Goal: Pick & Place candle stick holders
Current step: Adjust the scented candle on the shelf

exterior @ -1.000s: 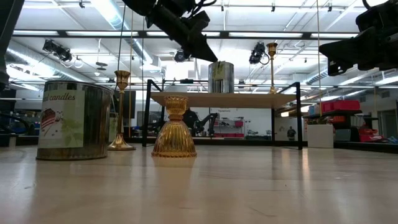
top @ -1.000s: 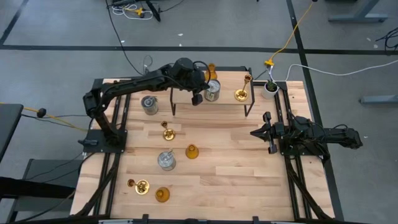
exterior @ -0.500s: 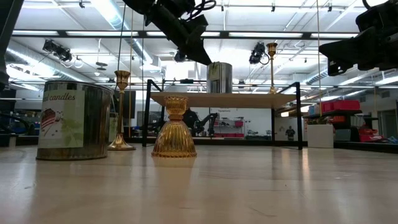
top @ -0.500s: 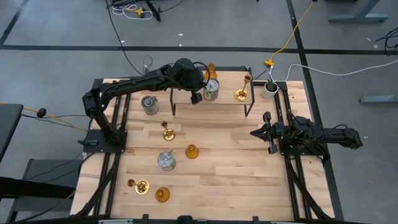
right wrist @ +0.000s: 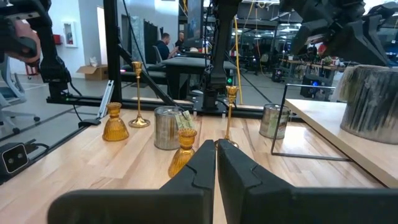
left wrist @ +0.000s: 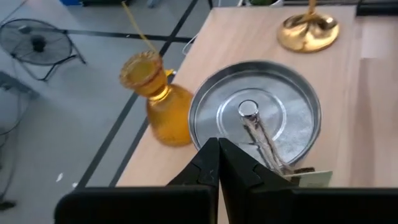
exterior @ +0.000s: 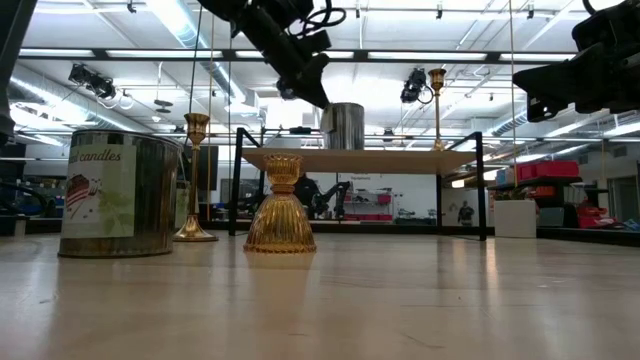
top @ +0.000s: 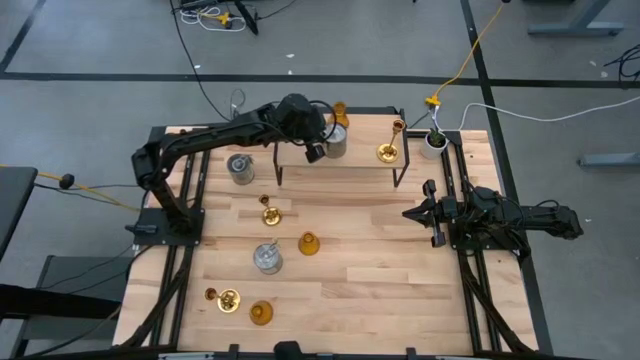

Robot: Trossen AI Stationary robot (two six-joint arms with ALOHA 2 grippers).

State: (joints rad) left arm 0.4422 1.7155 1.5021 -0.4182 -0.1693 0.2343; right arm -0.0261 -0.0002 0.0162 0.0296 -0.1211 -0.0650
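Glass holder (top: pixel 334 141) farther left on shelf (top: pixel 365 158).

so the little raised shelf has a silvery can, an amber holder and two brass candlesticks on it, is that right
Not quite. The high view shows only one brass candlestick on the raised shelf, beside the silvery can and amber holder. The other two brass ones stand on the table.

Floor (top: pixel 90 45): grey, dark seams, beyond the left gripper (top: pixel 313 151).
Cables (top: pixel 215 15): black and yellow, on that floor.
Ceiling lights (exterior: pixel 170 18): long bright strips, above the gripper.
Fan (left wrist: pixel 38 45): on the floor, below.
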